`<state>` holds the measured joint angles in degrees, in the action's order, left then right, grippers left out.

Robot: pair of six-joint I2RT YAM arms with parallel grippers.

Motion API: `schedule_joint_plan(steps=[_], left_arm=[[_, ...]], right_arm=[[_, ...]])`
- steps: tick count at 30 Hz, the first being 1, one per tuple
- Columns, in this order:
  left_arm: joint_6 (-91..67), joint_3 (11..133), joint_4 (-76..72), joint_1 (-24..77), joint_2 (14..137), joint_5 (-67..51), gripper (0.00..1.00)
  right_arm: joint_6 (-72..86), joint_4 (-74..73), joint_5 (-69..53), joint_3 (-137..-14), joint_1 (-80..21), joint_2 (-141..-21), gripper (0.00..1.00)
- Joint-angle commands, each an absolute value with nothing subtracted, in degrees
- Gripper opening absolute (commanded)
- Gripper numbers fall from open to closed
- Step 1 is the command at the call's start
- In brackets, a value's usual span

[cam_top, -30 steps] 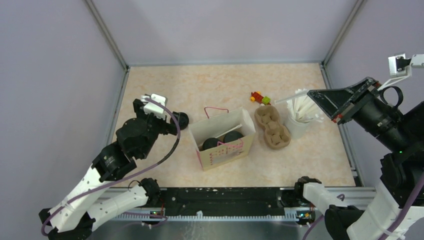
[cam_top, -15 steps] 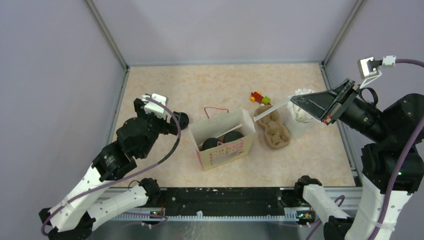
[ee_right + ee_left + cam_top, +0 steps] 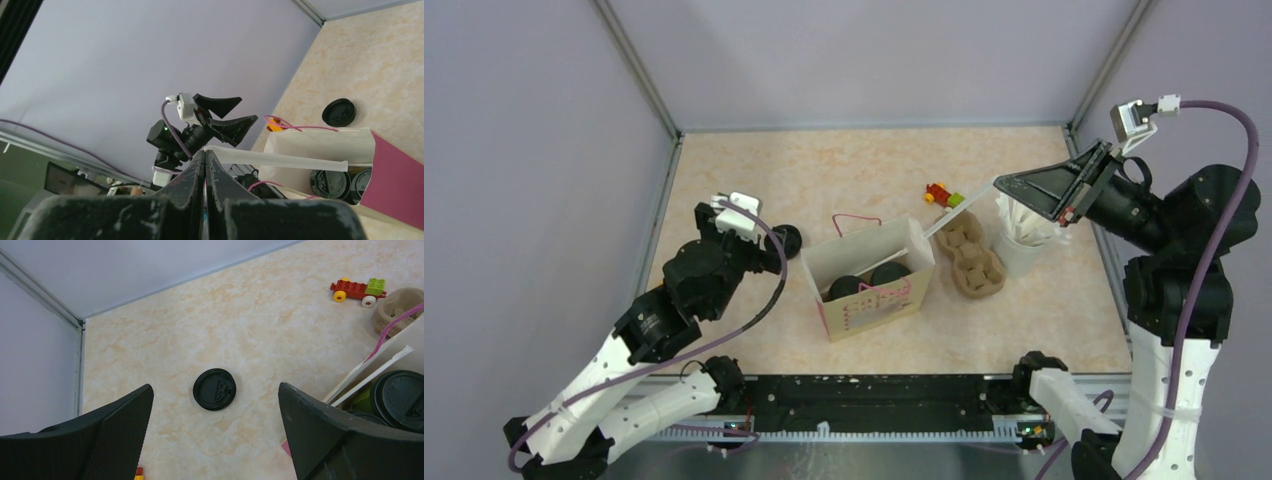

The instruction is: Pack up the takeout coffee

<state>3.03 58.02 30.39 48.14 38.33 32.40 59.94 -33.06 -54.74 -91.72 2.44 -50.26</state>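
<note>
Left side first: my left gripper (image 3: pixel 248 108) hangs well above the table near the tabletop's (image 3: pixel 824 165) left edge, jaws spread wide and holding nothing, with a loose black lid (image 3: pixel 214 389) flat on the surface straight under the gap. Right of it, about mid-table and toward the near edge, stands the white paper bag (image 3: pixel 871 310) with pink handles, mouth up. The takeout coffee is already inside: two black cups (image 3: pixel 844 287) (image 3: pixel 890 272) side by side, lids on. Just beside the bag's right wall lies the brown pulp carrier (image 3: pixel 972 258), then the pale cup of straws (image 3: pixel 1022 255) toward the right edge, and a small toy car (image 3: pixel 944 195) beyond the carrier. My right gripper (image 3: pixel 1004 183) is up in the air over the cup of straws, jaws pinched tight on one end of a paper-wrapped straw (image 3: pixel 959 208). The relation that counts is this: the straw's long axis slopes down and left from my fingertips, its free end at the bag's far right corner, so the cups lie left of and below that hand (the left hand is nearer the bag, but empty). Whether the tip is past the rim I cannot tell. Surface is beige marbled and smooth, with pale lilac walls on three sides.
</note>
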Motion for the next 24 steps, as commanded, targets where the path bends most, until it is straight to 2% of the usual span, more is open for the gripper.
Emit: schedule_joint_plan(steps=[1, 8, 13, 20, 24], left_arm=[[1.8, 56.6, 27.4, 48.1, 36.9, 33.8, 0.99], [1.0, 55.2, 26.3, 48.1, 37.0, 33.9, 0.99], [0.8, 54.8, 26.3, 48.1, 36.7, 34.7, 0.99], [1.5, 55.1, 27.1, 48.0, 36.8, 35.6, 0.99], [1.5, 55.1, 27.7, 48.1, 36.2, 36.2, 0.99]], right_arm=[[64.6, -24.8, -55.9, -88.3, 2.7, -50.9, 0.00], [65.9, -19.3, -55.4, -79.2, 2.3, -50.1, 0.00], [60.6, -22.4, -53.8, -77.5, -0.4, -51.6, 0.00], [54.6, -23.3, -46.3, -76.7, -11.3, -55.4, 0.00], [48.3, -27.5, -42.1, -80.6, -18.8, -60.0, 0.01]])
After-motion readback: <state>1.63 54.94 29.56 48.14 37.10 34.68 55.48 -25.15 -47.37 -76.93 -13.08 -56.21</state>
